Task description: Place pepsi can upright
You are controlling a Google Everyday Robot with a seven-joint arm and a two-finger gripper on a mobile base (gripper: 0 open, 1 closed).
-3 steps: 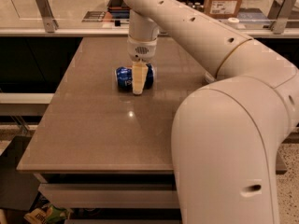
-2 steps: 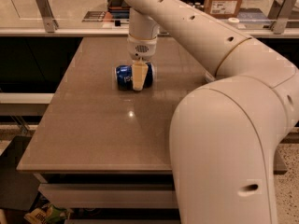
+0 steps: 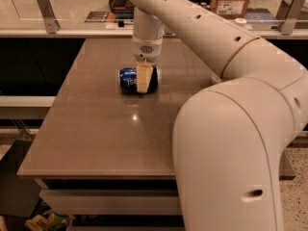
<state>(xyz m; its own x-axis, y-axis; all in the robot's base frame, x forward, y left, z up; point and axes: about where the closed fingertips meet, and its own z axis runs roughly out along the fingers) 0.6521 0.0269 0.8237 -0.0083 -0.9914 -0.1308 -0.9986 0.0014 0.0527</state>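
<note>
Hand (image 3: 143, 83) of mine hangs straight down at the middle of the pepsi can (image 3: 127, 79), which lies on its side on the far half of the bench (image 3: 106, 129). I am gripping it. To do this well, I should stay clamped at mid-body, lift clear, swing the can vertical, and seat its base flat before letting go.

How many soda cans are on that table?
1. The pepsi can lies on its side on the table, toward the far middle, with the gripper down over it. The arm hides the right part, so another could be hidden.
</note>
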